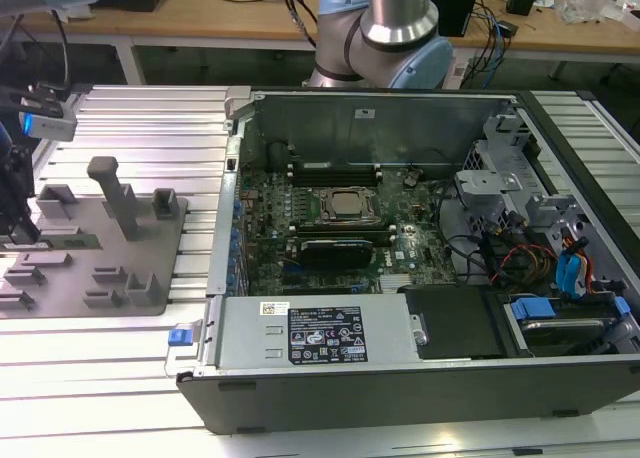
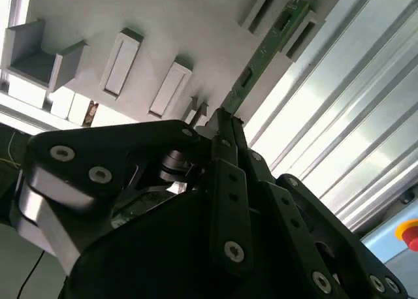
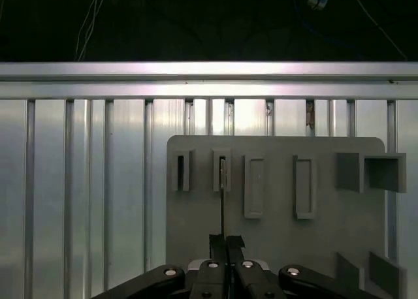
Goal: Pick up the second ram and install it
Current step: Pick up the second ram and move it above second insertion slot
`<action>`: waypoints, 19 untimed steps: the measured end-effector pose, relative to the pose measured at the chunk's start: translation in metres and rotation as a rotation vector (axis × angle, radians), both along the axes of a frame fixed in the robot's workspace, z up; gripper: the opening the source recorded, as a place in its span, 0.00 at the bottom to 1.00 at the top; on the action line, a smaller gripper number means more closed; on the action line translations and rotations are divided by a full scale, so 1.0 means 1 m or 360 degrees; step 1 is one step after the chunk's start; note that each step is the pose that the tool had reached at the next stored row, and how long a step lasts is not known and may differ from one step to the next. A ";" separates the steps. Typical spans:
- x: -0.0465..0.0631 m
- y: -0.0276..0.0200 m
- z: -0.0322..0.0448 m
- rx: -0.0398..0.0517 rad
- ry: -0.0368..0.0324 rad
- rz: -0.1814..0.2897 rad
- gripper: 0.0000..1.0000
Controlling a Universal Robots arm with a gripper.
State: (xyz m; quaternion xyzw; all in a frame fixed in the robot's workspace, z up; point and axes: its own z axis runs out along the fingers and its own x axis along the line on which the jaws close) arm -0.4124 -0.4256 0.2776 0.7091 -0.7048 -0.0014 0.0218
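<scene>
**A:** Where is the second ram (image 2: pixel 264 51) found, and how is it held?

**B:** It is held on edge above the grey tray (image 1: pixel 150 268), at nine o'clock from the open computer case (image 1: pixel 300 338) in the exterior view. The gripper (image 2: pixel 221 119) is drawn almost fully closed and pinched near the stick's middle. The far end is free in the air.

**A:** What could go wrong?

**B:** The stick is gripped only near its middle. If the stick were pressed into its memory slot at a tilt, it could be levered out of the pinch or jammed against the slot's walls.

**A:** And the room for moving?

**B:** Neighbouring blocks (image 3: pixel 253 185) are set below the stick. A tall post (image 1: pixel 110 193) is seen at three o'clock from the gripper in the exterior view. Open room is left above the tray. The case wall would have to be cleared, and the memory slots (image 1: pixel 335 168), at twelve o'clock from the CPU socket (image 1: pixel 350 206), are closely hemmed in.
</scene>
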 end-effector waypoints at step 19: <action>0.000 0.0004 0.0818 0.0000 -0.0001 0.0000 0.09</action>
